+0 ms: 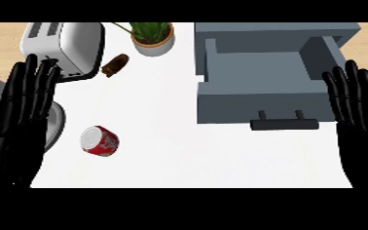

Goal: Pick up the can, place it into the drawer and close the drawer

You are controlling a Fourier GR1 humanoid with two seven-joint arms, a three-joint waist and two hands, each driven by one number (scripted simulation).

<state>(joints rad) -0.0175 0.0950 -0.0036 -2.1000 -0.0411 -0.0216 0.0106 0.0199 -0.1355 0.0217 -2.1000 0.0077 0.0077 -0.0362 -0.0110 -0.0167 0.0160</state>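
Note:
A red can (100, 141) with a silver end stands upright on the white counter, at the lower left. The grey drawer (256, 102) stands pulled out at the right, its inside bare, with a dark handle (284, 124) on its front. My left hand (25, 107) rests open at the left edge, fingers up, a short way left of the can. At the right edge my right hand (349, 102) rests open, fingers up, beside the drawer's right side. Neither hand touches anything.
A silver toaster (66, 48) stands at the back left. A brown roll-like object (115, 65) lies beside it, and a potted plant (152, 37) stands behind. A round grey rim (54, 126) shows under my left hand. The grey cabinet body (277, 33) is behind the drawer.

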